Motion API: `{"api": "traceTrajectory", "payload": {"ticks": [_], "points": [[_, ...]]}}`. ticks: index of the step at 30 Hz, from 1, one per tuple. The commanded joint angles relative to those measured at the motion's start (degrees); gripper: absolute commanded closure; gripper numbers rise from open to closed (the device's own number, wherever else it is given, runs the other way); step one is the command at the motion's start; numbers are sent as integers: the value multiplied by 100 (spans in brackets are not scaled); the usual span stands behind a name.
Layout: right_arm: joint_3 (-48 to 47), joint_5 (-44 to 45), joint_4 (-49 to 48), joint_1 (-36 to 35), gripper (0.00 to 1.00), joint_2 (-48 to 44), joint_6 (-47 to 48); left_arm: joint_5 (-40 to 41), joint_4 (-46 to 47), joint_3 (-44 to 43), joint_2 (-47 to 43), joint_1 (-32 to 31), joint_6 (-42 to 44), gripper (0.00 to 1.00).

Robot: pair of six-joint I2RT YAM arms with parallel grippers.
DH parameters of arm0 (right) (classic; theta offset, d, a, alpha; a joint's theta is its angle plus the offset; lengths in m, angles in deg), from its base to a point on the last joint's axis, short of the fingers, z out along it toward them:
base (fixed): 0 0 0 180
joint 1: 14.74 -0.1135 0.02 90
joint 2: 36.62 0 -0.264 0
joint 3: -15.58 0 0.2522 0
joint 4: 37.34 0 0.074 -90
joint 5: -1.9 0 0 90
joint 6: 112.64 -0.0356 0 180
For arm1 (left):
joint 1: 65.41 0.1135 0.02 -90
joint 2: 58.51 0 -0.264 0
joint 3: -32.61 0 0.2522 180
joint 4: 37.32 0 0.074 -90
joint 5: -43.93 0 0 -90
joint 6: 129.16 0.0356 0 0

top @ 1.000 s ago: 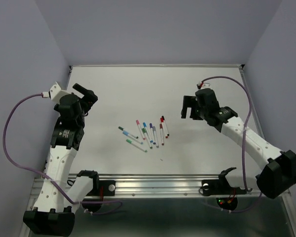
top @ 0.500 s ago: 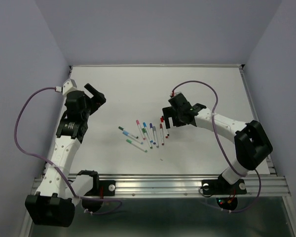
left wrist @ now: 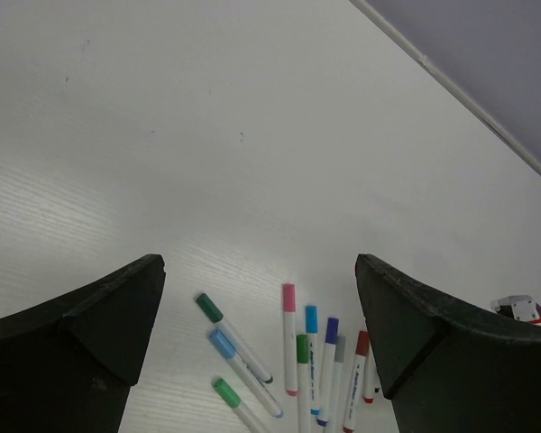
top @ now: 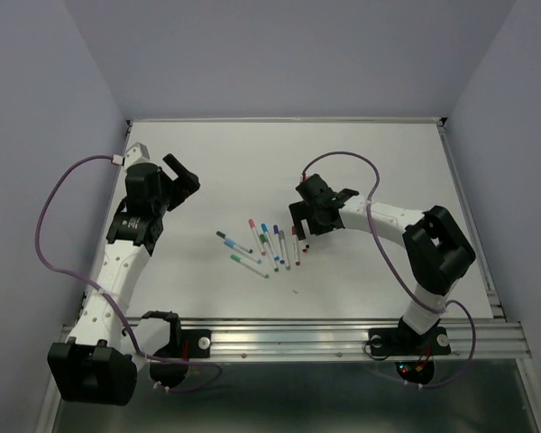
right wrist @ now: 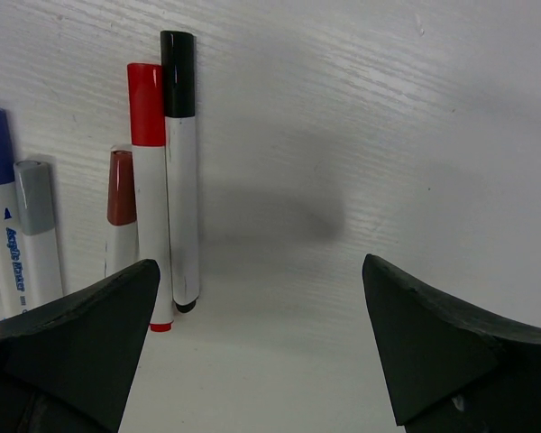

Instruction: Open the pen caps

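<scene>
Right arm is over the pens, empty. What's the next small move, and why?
Probably shift the right gripper sideways over the black pen, then lower: its jaws stand open and empty, and that pen, black cap on, lies off-centre near one finger.

Pens (top: 269,242) clustered side by side at middle of counter (top: 388,153); pen caps (top: 264,227) seemingly mostly at 12 o'clock ends. Left jaws at cluster's 10 o'clock, apart; right jaws over its 2 o'clock edge.
</scene>
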Motion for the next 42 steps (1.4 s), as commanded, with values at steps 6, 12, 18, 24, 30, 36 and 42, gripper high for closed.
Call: {"api": "traceTrajectory", "payload": {"ticks": [6, 12, 18, 24, 30, 36, 42], "points": [[-340, 140, -150, -107, 0, 302, 135, 125, 165, -40, -182, 2, 119, 1], [-357, 254, -177, -107, 0, 434, 91, 160, 77, -92, -85, 2, 119, 1], [-313, 579, -194, -107, 0, 426, 64, 240, 33, -101, -155, 2, 110, 1], [-217, 756, -194, -107, 0, 329, 64, 283, 33, -92, -217, 2, 110, 1], [-94, 159, -484, -107, 0, 347, 371, 283, 24, -92, -208, 2, 119, 1], [-111, -211, -599, -107, 7, 443, 486, 283, 42, -84, -199, 2, 119, 1], [-58, -193, -599, -107, 37, 549, 460, 266, 33, -92, -199, 2, 128, 1]]}}
